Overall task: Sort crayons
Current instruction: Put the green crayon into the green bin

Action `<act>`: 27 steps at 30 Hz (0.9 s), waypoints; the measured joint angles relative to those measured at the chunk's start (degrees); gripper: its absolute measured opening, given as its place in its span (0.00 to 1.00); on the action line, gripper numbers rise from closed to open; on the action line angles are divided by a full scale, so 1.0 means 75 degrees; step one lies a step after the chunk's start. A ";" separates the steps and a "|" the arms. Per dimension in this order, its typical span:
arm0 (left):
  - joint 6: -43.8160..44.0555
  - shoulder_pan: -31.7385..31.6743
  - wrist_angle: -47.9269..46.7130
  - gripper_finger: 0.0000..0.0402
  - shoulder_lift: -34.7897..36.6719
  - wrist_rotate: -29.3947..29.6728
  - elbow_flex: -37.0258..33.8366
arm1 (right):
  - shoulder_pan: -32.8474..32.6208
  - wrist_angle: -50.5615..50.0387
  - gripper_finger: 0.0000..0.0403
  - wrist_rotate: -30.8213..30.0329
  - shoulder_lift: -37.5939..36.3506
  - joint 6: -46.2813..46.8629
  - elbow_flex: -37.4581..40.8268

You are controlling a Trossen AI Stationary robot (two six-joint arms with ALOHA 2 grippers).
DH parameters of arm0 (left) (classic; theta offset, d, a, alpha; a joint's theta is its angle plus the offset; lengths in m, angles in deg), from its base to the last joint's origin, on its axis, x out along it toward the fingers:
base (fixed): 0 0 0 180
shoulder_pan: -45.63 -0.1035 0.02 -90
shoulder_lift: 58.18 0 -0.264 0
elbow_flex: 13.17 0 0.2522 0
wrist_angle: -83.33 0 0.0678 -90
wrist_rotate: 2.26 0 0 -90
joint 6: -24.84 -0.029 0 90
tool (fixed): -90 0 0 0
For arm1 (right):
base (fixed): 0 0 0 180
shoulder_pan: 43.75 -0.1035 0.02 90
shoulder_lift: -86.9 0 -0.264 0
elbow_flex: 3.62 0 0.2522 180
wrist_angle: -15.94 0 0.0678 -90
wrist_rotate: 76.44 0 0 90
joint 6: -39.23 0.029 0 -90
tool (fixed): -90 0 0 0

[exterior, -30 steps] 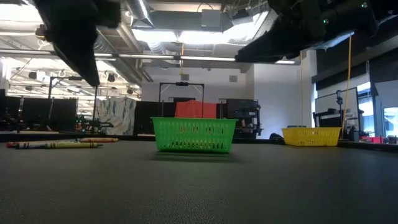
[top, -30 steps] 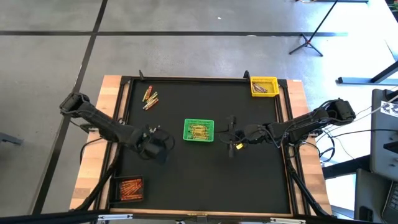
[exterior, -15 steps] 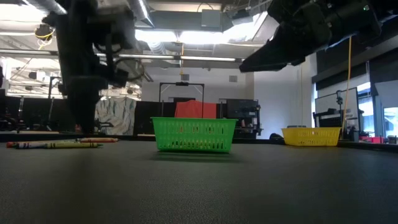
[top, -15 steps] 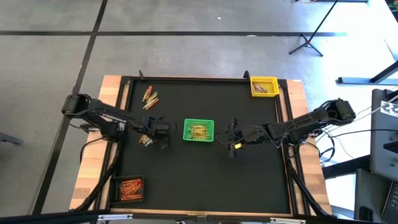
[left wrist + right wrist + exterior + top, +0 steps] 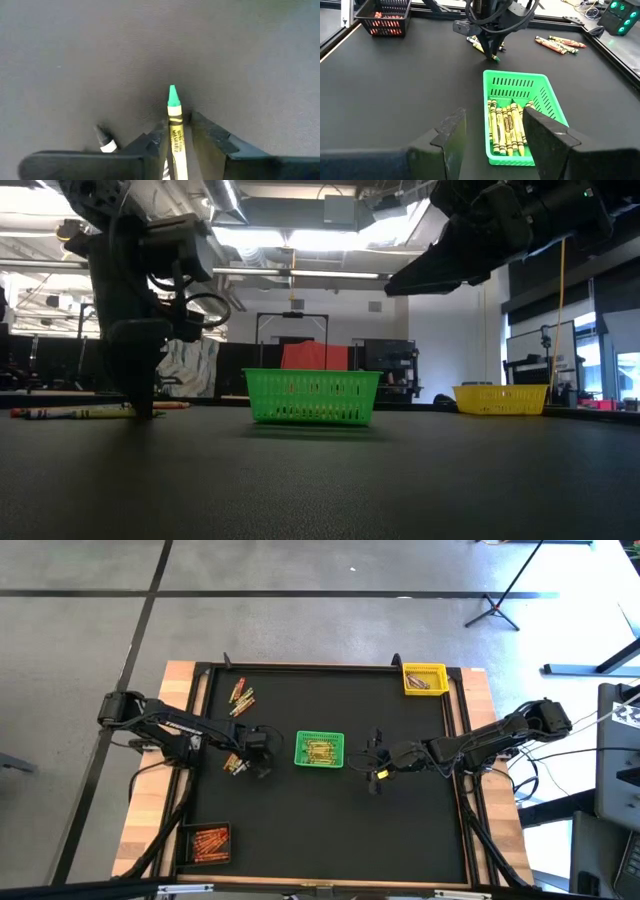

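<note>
Left hand (image 5: 176, 145) | fingers straddle green crayon (image 5: 175, 131) on mat, grip unclear | label unreadable | right hand (image 5: 492, 135) open

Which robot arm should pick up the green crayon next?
The left hand: its fingers already sit on either side of the green crayon on the table. The right hand waits, open, over by the green basket.

from my remote seat this looks like a robotics lab: exposed ceiling ducts (image 5: 300, 210), equipment racks (image 5: 290, 345), tripod stand (image 5: 497, 602) on bare concrete floor (image 5: 300, 630).
</note>
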 joint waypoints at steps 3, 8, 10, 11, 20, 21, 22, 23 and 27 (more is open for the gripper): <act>-0.0007 0.0003 0.0098 0.11 -0.0006 -0.0042 -0.0010 | 0.0002 0.0003 0.47 0.0000 0.0001 -0.0003 0.0000; -0.0224 -0.0002 0.0366 0.02 -0.0009 -0.0213 -0.0017 | 0.0009 -0.0001 0.47 0.0000 0.0003 -0.0006 0.0000; -0.0232 0.0011 0.0360 0.02 -0.0019 -0.0260 0.0040 | 0.0009 -0.0012 0.47 0.0000 0.0003 -0.0006 0.0000; -0.0236 0.0043 0.0311 0.03 -0.0029 -0.0268 0.0120 | 0.0009 -0.0032 0.47 0.0003 0.0003 -0.0006 0.0000; -0.1033 0.0630 0.0325 0.02 0.0313 -0.0334 0.1798 | 0.0009 -0.0154 0.47 0.0003 0.0003 0.0052 0.0000; -0.1198 0.0700 0.0309 0.02 0.0327 -0.0147 0.2027 | 0.0009 -0.0158 0.47 0.0003 0.0003 0.0105 0.0000; -0.1398 0.0767 0.0367 0.02 0.0329 0.0071 0.2242 | 0.0009 -0.0165 0.47 0.0003 0.0003 0.0119 0.0000; -0.1617 0.0824 0.0450 0.02 0.0328 0.0312 0.2416 | 0.0009 -0.0178 0.47 0.0003 0.0006 0.0119 0.0000; -0.2719 0.0909 0.1319 0.02 0.0253 0.1078 0.2693 | 0.0009 -0.0166 0.47 0.0006 0.0006 0.0128 0.0000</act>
